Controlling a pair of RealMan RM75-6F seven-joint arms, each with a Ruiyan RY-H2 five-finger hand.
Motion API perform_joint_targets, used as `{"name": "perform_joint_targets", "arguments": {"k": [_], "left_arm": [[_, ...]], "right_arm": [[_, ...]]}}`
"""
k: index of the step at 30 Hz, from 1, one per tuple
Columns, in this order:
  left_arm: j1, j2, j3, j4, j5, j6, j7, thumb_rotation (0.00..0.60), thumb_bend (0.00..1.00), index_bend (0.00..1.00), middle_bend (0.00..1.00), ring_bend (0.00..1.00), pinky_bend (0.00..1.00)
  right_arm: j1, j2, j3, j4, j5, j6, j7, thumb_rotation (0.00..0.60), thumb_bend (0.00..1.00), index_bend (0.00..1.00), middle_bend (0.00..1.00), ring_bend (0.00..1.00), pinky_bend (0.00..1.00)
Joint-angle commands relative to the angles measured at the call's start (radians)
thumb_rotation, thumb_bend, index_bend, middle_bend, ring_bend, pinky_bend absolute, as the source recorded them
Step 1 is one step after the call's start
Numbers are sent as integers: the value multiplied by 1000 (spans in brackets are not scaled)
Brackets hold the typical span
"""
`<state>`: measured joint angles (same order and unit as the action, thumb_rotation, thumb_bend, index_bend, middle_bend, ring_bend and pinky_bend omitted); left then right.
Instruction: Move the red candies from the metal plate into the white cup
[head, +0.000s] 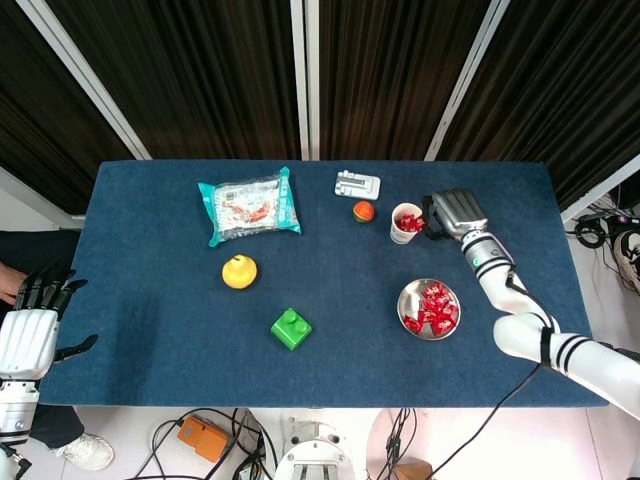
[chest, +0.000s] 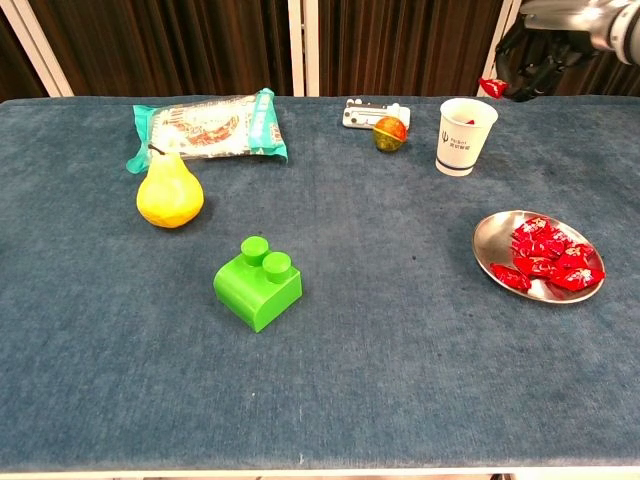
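Right hand (chest: 545, 45) is pinching one red candy (chest: 491, 87), hovering just above and beside the white cup (chest: 465, 136); I'm thinking centre over the rim before letting go, the others are waiting on the metal plate (chest: 492, 236) below.

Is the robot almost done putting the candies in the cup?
Not yet. The white cup already has some red inside. The right hand holds one red candy above the cup. Many candies still lie on the metal plate.
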<state>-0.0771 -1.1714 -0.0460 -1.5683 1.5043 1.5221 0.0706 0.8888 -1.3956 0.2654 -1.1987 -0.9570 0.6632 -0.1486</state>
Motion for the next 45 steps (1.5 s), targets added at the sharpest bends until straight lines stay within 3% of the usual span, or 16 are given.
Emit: {"name": "perform_joint_targets", "arguments": {"k": [1, 8, 17, 22, 25, 28, 35, 39, 45], "left_arm": [[2, 2, 0, -2, -1, 1, 1, 600, 45, 203, 136, 35, 0], [6, 6, 1, -2, -7, 2, -1, 600, 45, 203, 136, 34, 0], [0, -1, -1, 5, -6, -7, -5, 600, 44, 203, 136, 34, 0], [-2, -6, -2, 9, -5, -8, -9, 600, 45, 203, 136, 35, 0], [-1, -8, -1, 15, -6, -8, -13, 600, 45, 203, 136, 35, 0], [-3, -11, -5, 21, -8, -7, -20, 600, 45, 203, 135, 34, 0], [-2, -12, -9, 28, -3, 3, -27, 600, 45, 203, 136, 34, 0], [-3, -13, -7, 24, 5, 7, -23, 600, 45, 203, 136, 34, 0], [3, -9, -5, 20, 4, 13, -20, 600, 44, 203, 135, 35, 0]], "right_arm": [[60, -58, 1, 78, 77, -52, -64, 600, 585, 677, 989, 1000, 1000], [88, -87, -16, 117, 138, -56, -111, 600, 583, 594, 990, 1000, 1000], [69, -52, -29, 79, 136, -25, -106, 600, 462, 505, 989, 1000, 1000], [-21, 50, -23, -105, 2, 90, 0, 600, 453, 500, 989, 1000, 1000], [-113, 128, -73, -232, -140, 189, 59, 600, 425, 500, 989, 1000, 1000], [-170, 161, -133, -279, -236, 235, 83, 600, 425, 501, 989, 1000, 1000], [-239, 140, -242, -271, -344, 245, 94, 600, 424, 501, 990, 1000, 1000], [-240, 111, -264, -256, -380, 222, 102, 600, 424, 502, 989, 1000, 1000], [-226, 67, -257, -215, -378, 189, 75, 600, 424, 509, 989, 1000, 1000]]}}
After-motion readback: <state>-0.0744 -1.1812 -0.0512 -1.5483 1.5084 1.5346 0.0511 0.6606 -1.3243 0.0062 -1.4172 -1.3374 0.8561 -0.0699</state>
